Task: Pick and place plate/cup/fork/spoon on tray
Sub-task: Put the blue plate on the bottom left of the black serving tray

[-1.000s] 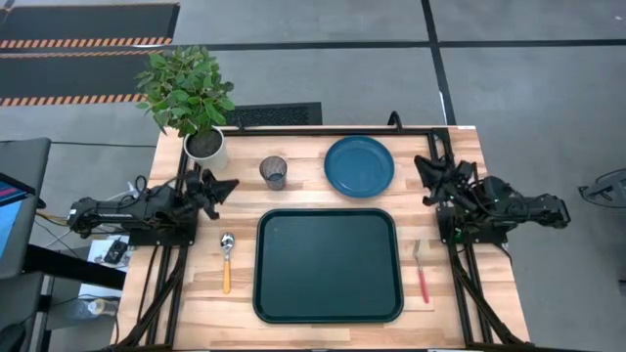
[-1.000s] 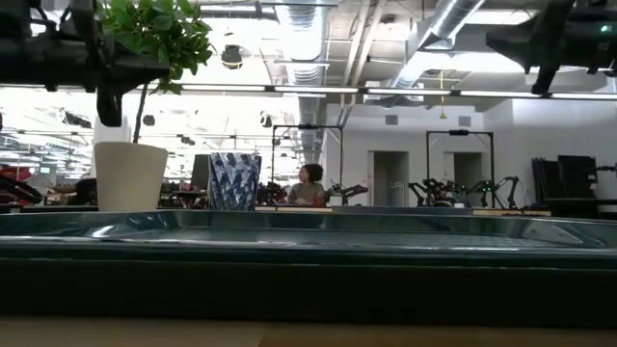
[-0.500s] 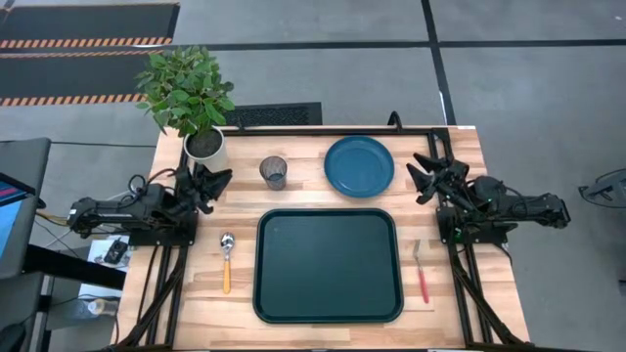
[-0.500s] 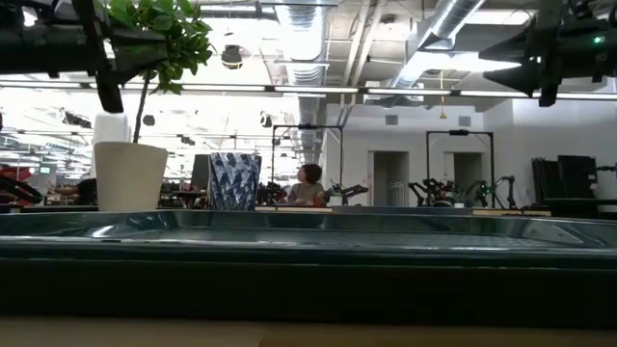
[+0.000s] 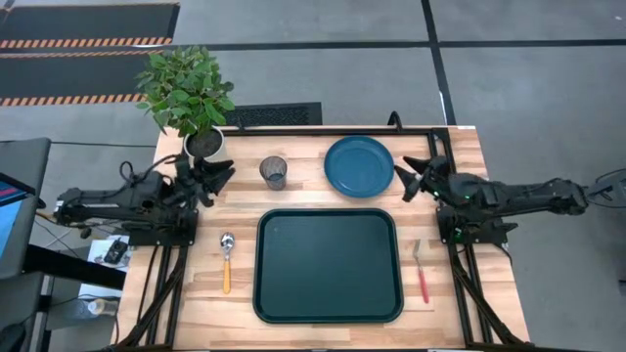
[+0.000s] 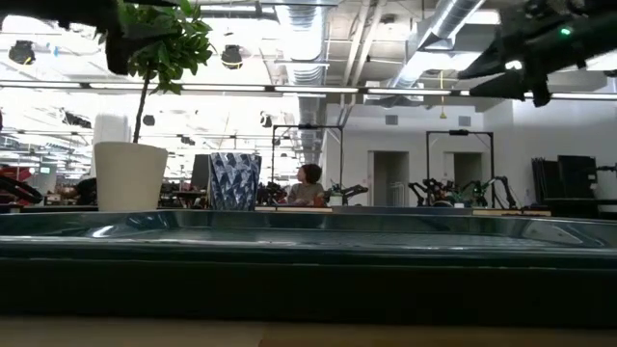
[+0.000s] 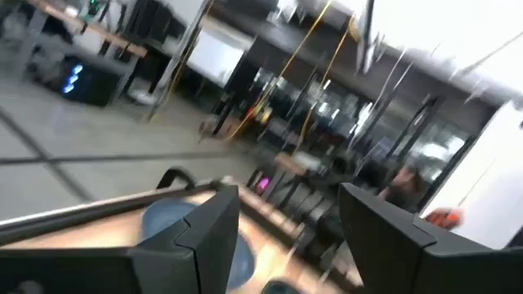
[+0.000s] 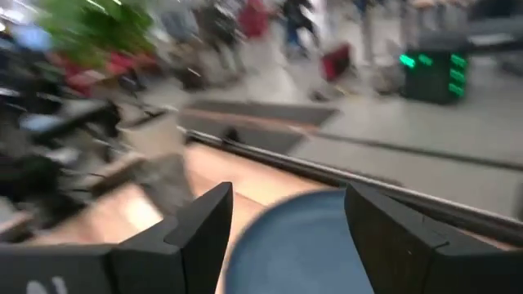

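The dark green tray [image 5: 328, 265] lies in the middle of the table. Behind it stand the blue plate [image 5: 359, 165] and the dark grey cup [image 5: 274, 172]. The spoon [image 5: 227, 260] with its orange handle lies left of the tray, the red-handled fork [image 5: 421, 271] right of it. My left gripper [image 5: 223, 176] hovers open at the table's left, between the plant pot and the cup. My right gripper [image 5: 409, 176] hovers open just right of the plate, which shows beyond its fingers [image 8: 286, 245]. Neither holds anything.
A white pot with a leafy plant [image 5: 201, 127] stands at the table's far left corner, close behind my left gripper. Bare wood lies in front of the tray and between the cup and plate. A person [image 6: 310, 183] sits far off in the room behind.
Both grippers have opened; the left has risen and the right has come down. My left gripper has moved a little toward the table's far edge, near the plant pot. My right arm has stretched out toward the plate, its gripper moving toward the table's left. The tableware has stayed in place.
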